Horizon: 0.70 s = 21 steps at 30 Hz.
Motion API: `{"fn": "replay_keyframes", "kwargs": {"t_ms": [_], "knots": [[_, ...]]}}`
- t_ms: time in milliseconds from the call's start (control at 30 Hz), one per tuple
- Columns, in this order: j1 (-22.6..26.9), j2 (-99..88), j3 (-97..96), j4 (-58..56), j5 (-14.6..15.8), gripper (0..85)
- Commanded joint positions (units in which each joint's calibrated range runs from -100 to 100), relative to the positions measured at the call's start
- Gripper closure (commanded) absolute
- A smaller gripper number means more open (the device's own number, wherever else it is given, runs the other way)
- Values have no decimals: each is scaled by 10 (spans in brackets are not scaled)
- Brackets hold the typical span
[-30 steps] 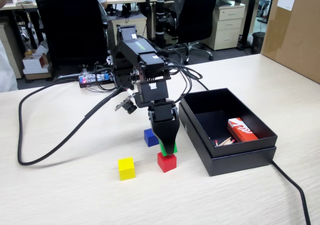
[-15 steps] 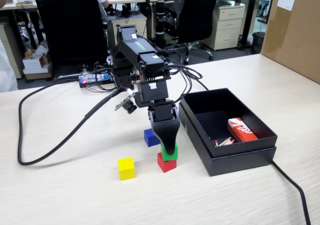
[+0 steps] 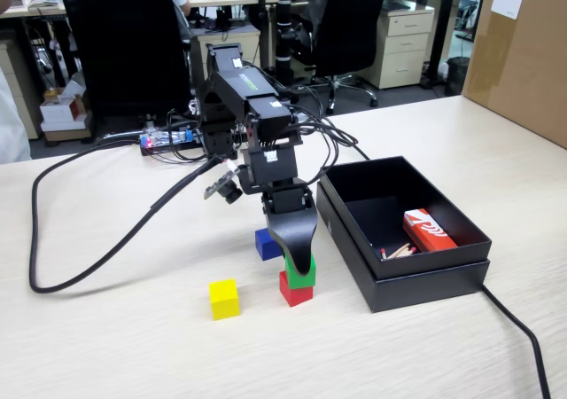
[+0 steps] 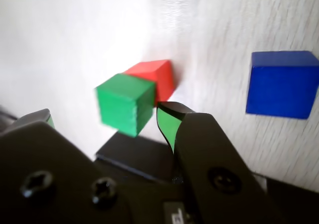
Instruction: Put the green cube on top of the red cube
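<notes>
The green cube (image 3: 302,273) rests on top of the red cube (image 3: 295,291) on the pale table, slightly turned against it. In the wrist view the green cube (image 4: 124,103) covers part of the red cube (image 4: 158,77). My gripper (image 3: 298,259) hangs straight down over the stack. Its green-lined fingers stand either side of the green cube with a gap on each side. In the wrist view the gripper (image 4: 108,117) is open and holds nothing.
A blue cube (image 3: 267,243) (image 4: 281,84) sits just behind the stack and a yellow cube (image 3: 224,299) to its left. An open black box (image 3: 381,284) holding a red-and-white packet (image 3: 428,230) stands close on the right. A thick black cable (image 3: 106,248) loops left.
The fingers have come off the green cube and the gripper has risen a little. More of the cube shows now. The green cube stays on the red one.
</notes>
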<state>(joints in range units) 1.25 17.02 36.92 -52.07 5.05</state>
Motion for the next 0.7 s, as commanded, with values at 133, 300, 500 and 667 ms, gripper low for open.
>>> {"fn": "replay_keyframes", "kwargs": {"t_ms": [133,300,500,667], "knots": [[7,-158,0,-21,-1,400],[6,-315,-124,-21,-1,387],[6,-522,-318,-1,0,374],[6,-696,-477,22,0,372]]}}
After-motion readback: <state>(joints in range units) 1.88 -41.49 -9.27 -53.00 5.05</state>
